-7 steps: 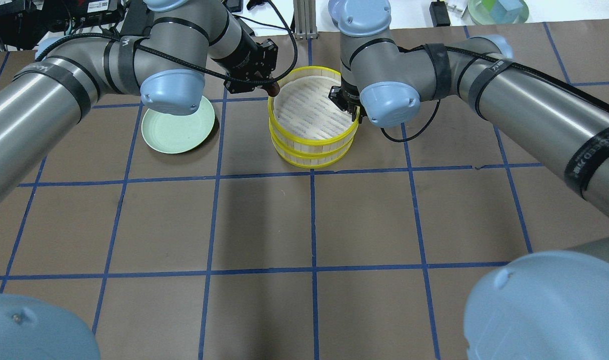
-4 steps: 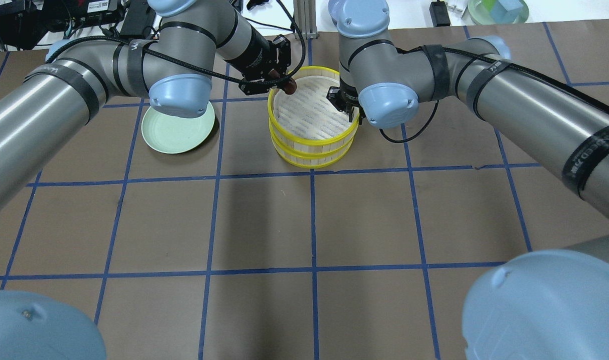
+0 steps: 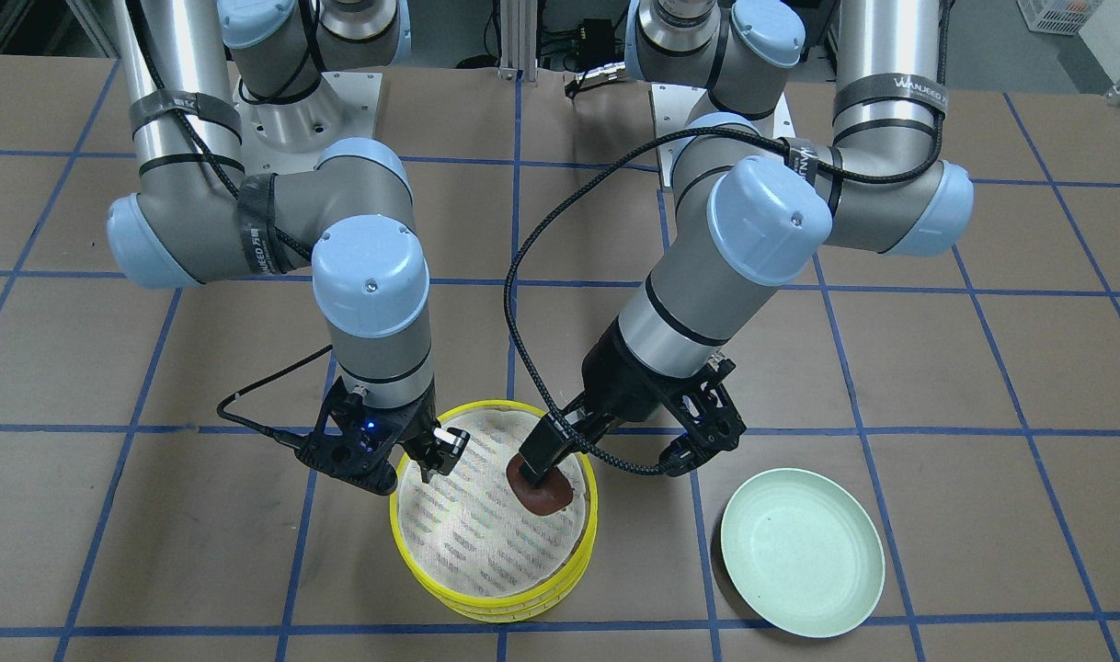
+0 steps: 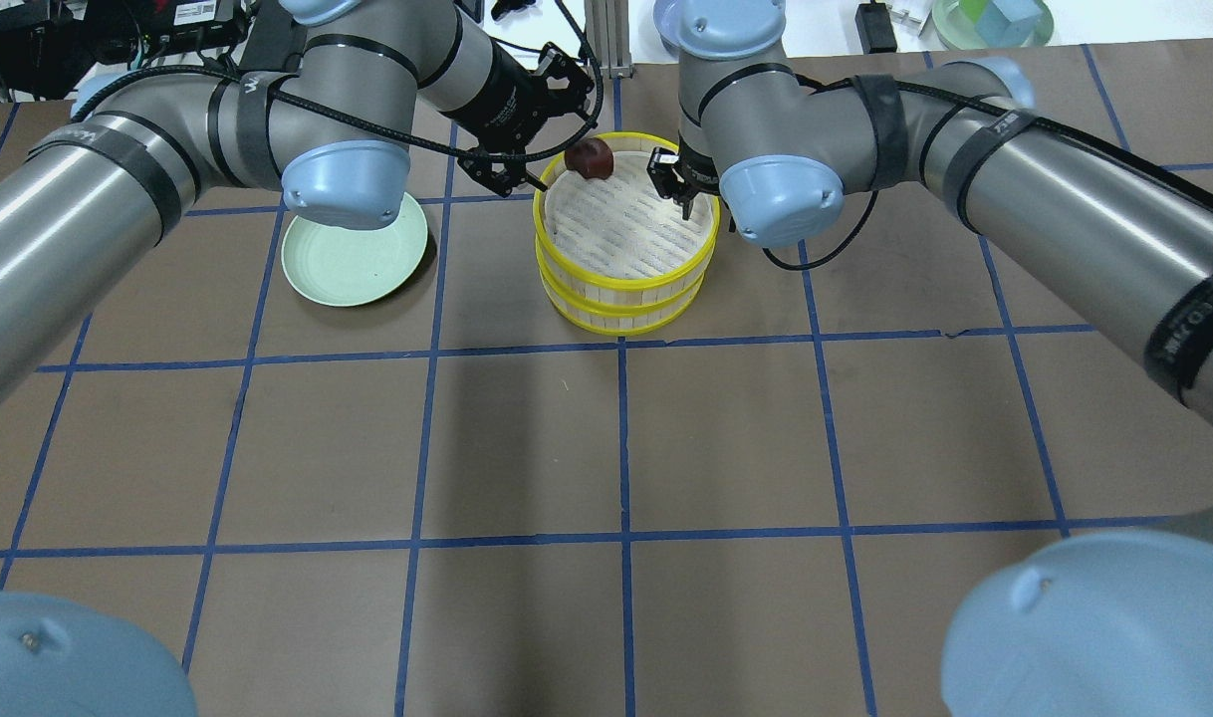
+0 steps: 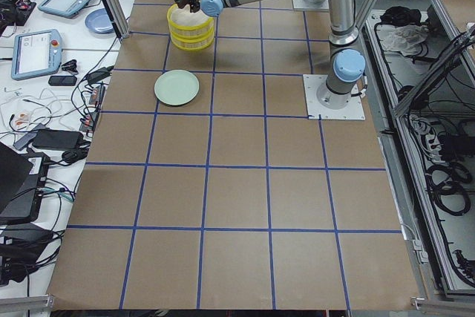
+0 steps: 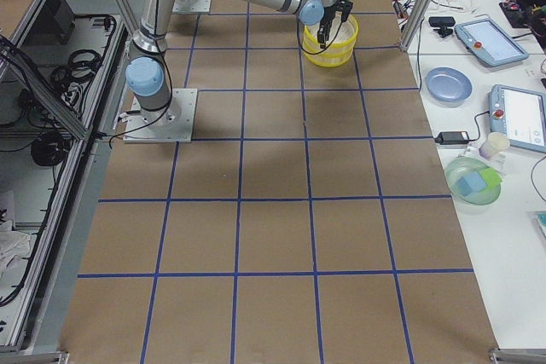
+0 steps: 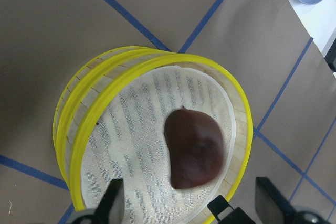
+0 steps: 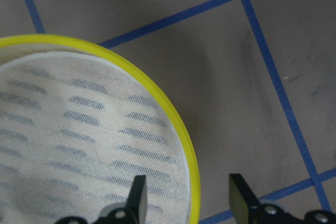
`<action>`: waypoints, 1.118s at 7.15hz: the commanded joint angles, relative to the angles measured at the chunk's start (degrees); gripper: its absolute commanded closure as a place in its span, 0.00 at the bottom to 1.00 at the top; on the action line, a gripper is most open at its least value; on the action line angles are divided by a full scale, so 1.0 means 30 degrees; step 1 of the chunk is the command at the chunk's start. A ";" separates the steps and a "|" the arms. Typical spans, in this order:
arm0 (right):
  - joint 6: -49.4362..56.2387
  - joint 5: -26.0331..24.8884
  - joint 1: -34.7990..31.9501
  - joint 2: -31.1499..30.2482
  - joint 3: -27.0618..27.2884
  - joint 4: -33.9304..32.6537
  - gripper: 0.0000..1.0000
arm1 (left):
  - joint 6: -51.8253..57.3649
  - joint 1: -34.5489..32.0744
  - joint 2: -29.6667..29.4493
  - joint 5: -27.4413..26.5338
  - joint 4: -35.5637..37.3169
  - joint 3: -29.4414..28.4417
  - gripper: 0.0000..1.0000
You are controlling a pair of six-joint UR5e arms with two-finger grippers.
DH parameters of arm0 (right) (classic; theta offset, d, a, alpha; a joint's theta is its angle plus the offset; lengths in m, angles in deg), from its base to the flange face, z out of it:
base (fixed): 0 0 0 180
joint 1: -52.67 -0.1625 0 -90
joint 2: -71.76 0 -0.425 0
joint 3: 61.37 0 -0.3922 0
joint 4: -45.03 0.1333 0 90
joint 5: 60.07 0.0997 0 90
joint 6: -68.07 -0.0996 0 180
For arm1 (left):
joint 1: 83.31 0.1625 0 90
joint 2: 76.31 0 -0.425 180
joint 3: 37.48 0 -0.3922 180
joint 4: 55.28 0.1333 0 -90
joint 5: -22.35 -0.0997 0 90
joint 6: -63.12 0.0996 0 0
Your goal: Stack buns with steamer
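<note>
While the left gripper [image 3: 615, 450] hangs spread over the dark bun [image 7: 193, 153], the right gripper [image 8: 188, 196], also spread, straddles the rim of the steamer [image 4: 621, 283]. A snag there could tip it.

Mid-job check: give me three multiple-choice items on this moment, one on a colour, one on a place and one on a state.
1. What colour is the plate?
A. blue
B. yellow
C. pale green

2. Where is the brown bun?
A. on the plate
B. in the air above the top tier
C. on the table

3. How is the left gripper?
A. shut on the bun
B. open, with the bun falling free
C. shut on the tier's rim

Answers:
1. C: the plate reads pale green in both exterior views.
2. B: the left wrist view shows the bun dropping towards the cloth inside the yellow rim.
3. B: the gripper's fingers stand wide apart, clear of the bun.
</note>
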 commanded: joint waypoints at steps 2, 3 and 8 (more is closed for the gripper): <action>0.3149 -0.0081 0.1116 -0.3067 -0.0033 0.1274 0.07 | 0.2330 0.0889 0.0392 -0.0164 -0.1235 -0.0046 0.00; 0.4810 -0.0196 0.1470 -0.4701 -0.0033 0.2763 0.02 | 0.4785 0.1883 0.0975 -0.0223 -0.3102 -0.0191 0.00; 0.7461 -0.0196 0.1823 -0.8643 -0.0033 1.0336 0.00 | 1.5255 0.4205 0.3435 -0.6630 -0.8824 -0.0749 0.00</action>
